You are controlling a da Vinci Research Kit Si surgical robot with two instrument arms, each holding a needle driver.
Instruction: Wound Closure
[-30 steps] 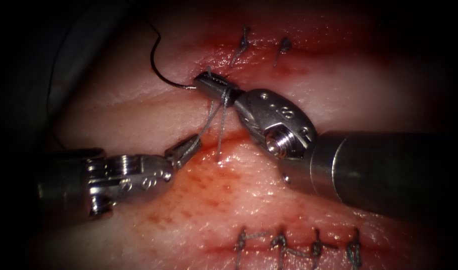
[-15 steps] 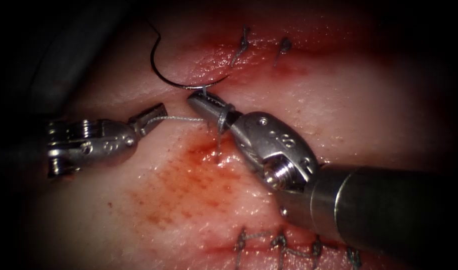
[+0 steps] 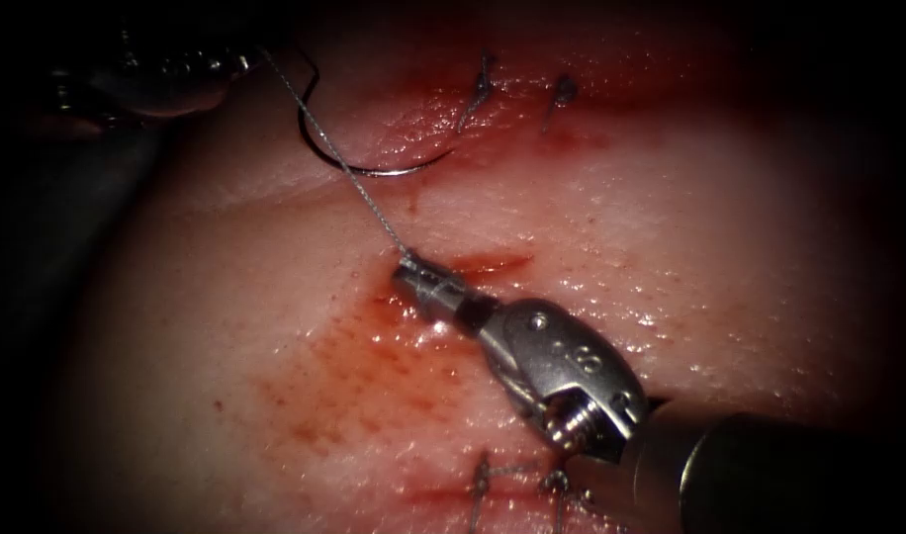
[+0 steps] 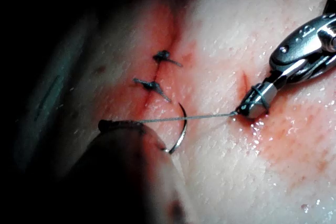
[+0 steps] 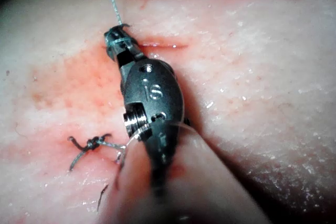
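Steel right pincer clenched on taut thread; left pincer's state unclear; needle lies free on tissue.

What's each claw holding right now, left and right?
Left claw: shut on the thread.
Right claw: shut on the thread's other end.
Needle: held by neither, lying on the tissue.

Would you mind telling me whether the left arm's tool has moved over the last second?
Yes. The left tool has gone up and left, from below the needle lying free on the tissue to beyond it, drawing the thread taut from the right tool.
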